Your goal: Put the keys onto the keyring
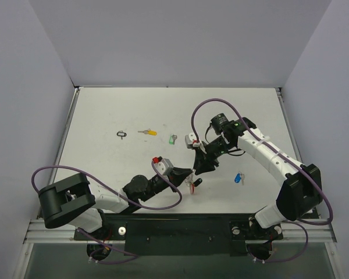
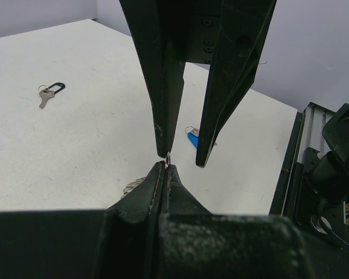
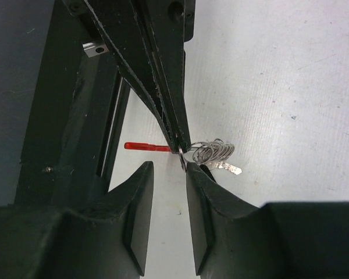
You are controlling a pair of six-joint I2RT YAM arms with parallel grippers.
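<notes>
Keyring [image 3: 212, 152] in right wrist view, blue-tagged key [image 2: 193, 139] in left

White table [image 1: 104, 168]; yellow tag [image 1: 151, 132], green tag [image 1: 172, 139], blue tag [image 1: 239, 178] and black tag [image 1: 121, 134] on silver keys [image 2: 43, 100]; silver keyring [image 3: 212, 152] with red tag [image 3: 145, 147]; left claw [image 2: 167, 165] and right claw [image 3: 170, 171] black; cables [image 1: 58, 170] purple

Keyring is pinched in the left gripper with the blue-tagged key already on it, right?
No. The left gripper does pinch the keyring, but the blue-tagged key lies loose on the table, apart from it; the top external view shows this.
</notes>
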